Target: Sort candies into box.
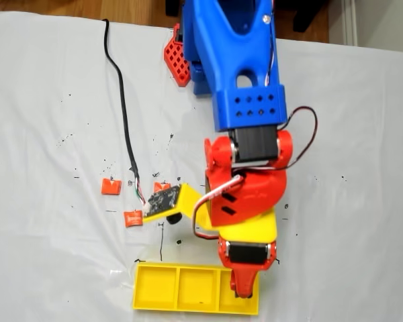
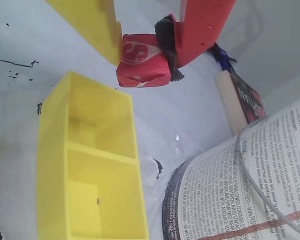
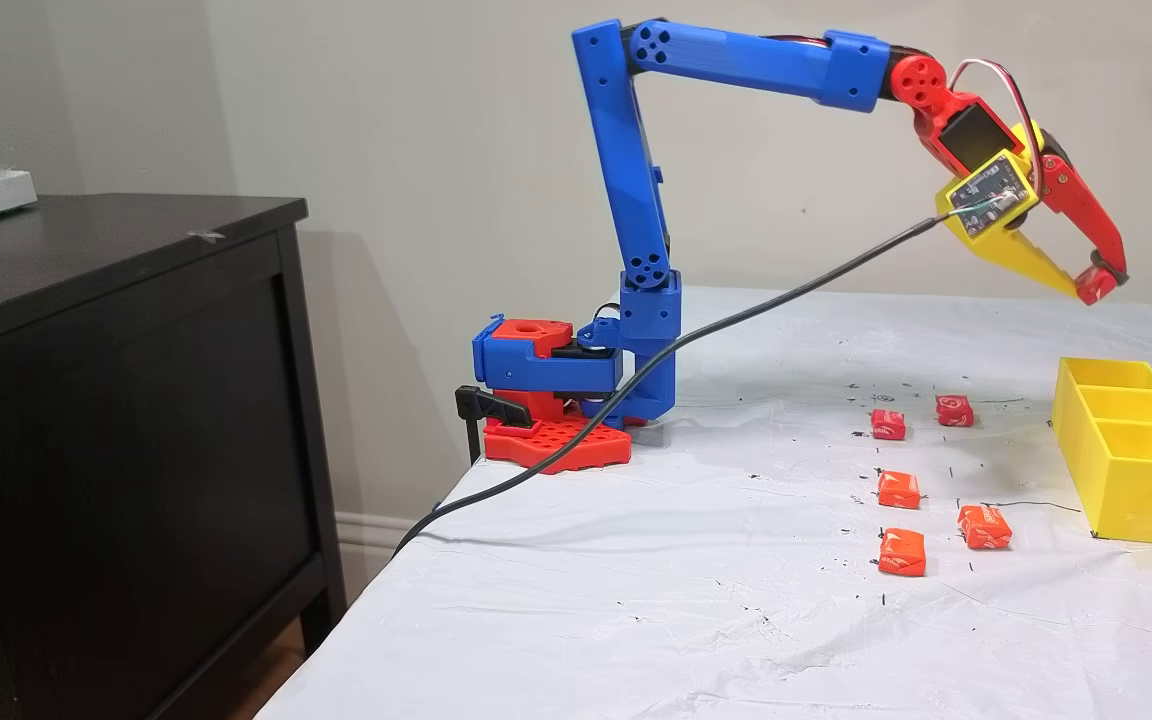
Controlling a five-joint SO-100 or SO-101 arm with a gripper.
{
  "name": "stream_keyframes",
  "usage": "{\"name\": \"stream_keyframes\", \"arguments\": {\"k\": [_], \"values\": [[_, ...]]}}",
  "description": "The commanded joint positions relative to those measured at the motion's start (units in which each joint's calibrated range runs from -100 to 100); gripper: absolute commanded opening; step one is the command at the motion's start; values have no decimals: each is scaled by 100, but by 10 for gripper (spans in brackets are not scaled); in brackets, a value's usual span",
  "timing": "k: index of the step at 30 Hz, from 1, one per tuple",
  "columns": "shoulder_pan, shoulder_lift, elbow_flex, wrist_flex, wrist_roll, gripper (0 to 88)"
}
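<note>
Red wrapped candy [image 2: 140, 62], white print, pinched in gripper [image 2: 142, 47].

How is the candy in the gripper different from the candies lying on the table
The held candy is pinched between the gripper fingers, up in the air above the yellow box; the five loose candies lie flat on the white table cover, untouched. The held candy is squeezed and tilted, while the loose ones sit square and spread apart. All are small, red or orange-red, in wrappers with white print.

Beige wall [image 3: 436, 120], dark cabinet [image 3: 116, 400], white-covered table [image 3: 636, 600]
</note>
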Motion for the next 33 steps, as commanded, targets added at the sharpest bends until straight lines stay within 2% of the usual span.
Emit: {"name": "stream_keyframes", "arguments": {"k": [1,22,26,29,33], "values": [[-54,209,-705,40,93,1],[-162,820,-951,40,63,5],[-171,896,-1024,130,93,108],[-153,955,-1151,318,93,218],[-144,989,-1215,392,103,269]]}}
